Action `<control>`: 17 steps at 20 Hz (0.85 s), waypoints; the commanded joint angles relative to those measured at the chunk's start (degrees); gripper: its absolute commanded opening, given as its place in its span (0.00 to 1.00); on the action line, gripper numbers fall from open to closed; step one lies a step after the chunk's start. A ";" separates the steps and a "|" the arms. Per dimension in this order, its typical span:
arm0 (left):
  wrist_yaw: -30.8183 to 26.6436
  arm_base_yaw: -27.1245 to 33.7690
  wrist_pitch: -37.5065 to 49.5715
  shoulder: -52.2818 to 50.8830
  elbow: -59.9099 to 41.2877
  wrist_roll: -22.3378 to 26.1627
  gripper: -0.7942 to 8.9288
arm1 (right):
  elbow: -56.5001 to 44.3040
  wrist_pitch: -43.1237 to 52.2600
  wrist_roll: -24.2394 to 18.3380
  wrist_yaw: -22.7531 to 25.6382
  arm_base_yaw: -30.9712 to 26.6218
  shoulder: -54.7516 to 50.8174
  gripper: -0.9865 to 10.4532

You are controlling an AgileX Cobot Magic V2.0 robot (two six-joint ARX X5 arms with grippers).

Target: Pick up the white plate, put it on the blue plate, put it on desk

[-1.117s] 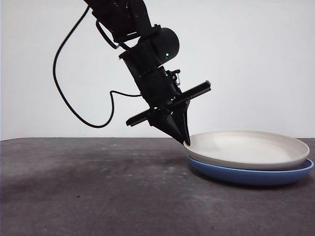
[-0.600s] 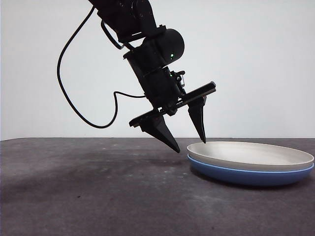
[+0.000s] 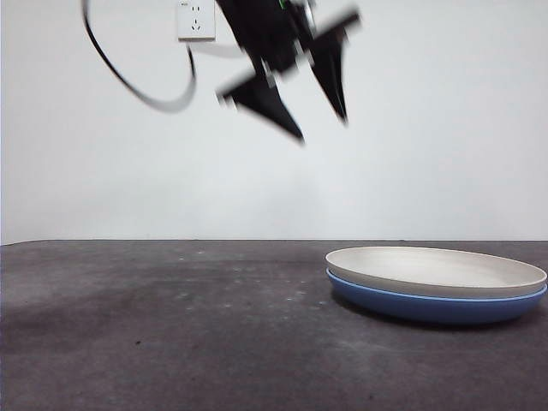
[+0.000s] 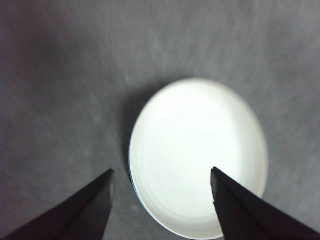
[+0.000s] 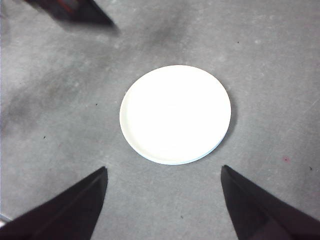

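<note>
The white plate lies nested on the blue plate at the right of the desk. Only the blue plate's rim and underside show beneath it. My left gripper is open and empty, blurred, high above the desk and up-left of the plates. Its wrist view looks down on the white plate between the open left gripper. My right gripper is open too, well above the white plate, and holds nothing.
A black cable loops from the left arm at the upper left. A wall socket sits on the white wall behind. The left arm shows blurred at a corner of the right wrist view.
The left gripper let go of the white plate's rim, opened, and has risen from the plate's edge to high above the desk. The white plate settled flat on the blue plate.
</note>
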 commanded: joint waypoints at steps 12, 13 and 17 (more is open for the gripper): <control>-0.28 6.64 0.79 -31.34 -20.87 5.64 0.40 | 1.16 0.31 0.42 0.20 0.17 0.44 0.40; 0.33 6.64 1.62 -34.03 -24.70 5.68 0.40 | 1.16 0.31 0.42 0.20 0.17 0.44 0.40; 11.45 6.58 1.70 -43.58 -37.22 7.74 0.40 | 1.16 0.26 0.57 0.13 0.17 0.74 0.40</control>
